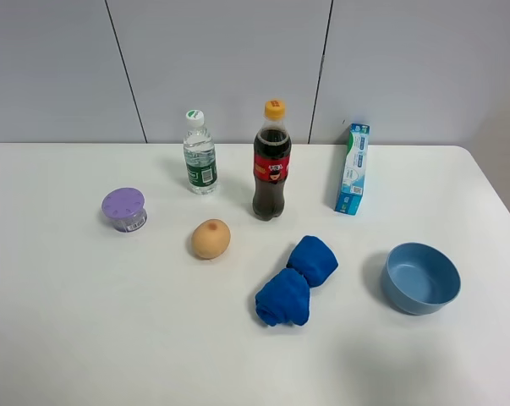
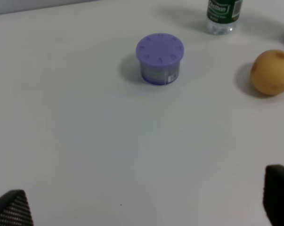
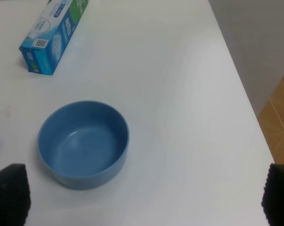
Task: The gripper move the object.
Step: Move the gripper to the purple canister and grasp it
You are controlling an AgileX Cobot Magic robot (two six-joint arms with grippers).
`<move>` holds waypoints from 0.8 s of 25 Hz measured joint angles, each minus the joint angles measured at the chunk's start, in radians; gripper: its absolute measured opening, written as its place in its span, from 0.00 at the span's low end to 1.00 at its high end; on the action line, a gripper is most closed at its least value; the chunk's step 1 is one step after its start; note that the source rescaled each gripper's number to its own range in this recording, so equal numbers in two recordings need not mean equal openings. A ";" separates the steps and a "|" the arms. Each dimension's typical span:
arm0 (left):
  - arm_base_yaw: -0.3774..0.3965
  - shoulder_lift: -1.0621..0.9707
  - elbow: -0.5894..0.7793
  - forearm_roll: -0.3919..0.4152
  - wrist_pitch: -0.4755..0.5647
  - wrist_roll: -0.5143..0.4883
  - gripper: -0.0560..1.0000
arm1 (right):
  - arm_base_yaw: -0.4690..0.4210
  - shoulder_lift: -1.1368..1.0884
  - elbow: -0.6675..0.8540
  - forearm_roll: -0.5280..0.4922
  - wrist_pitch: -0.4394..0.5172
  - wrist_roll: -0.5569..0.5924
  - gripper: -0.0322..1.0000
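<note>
Jar point(image 1: 124, 209) upright near the counter's point(image 1: 68, 338) left edge, apart from the egg point(image 1: 211, 238); left gripper point(image 2: 144, 203) well short of it, spread wide and empty, probably lined up to take it; right gripper point(image 3: 144, 195) also spread, near the bowl point(image 3: 85, 169).

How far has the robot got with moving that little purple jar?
Nothing looks done yet. The purple-lidded jar stands on the table beside the egg, with nothing touching it. In hand: the left gripper is open, empty and faces the jar with a gap between them. The right gripper is open near the blue bowl. Left to do: reach, grasp and move the jar.
</note>
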 joint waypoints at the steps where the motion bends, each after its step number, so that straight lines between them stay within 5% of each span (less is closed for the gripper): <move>1: 0.000 0.000 0.000 0.000 0.000 0.000 1.00 | 0.000 0.000 0.000 0.000 0.000 0.000 1.00; 20: 0.000 0.000 0.000 0.000 0.000 0.000 1.00 | 0.000 0.000 0.000 0.000 0.000 0.000 1.00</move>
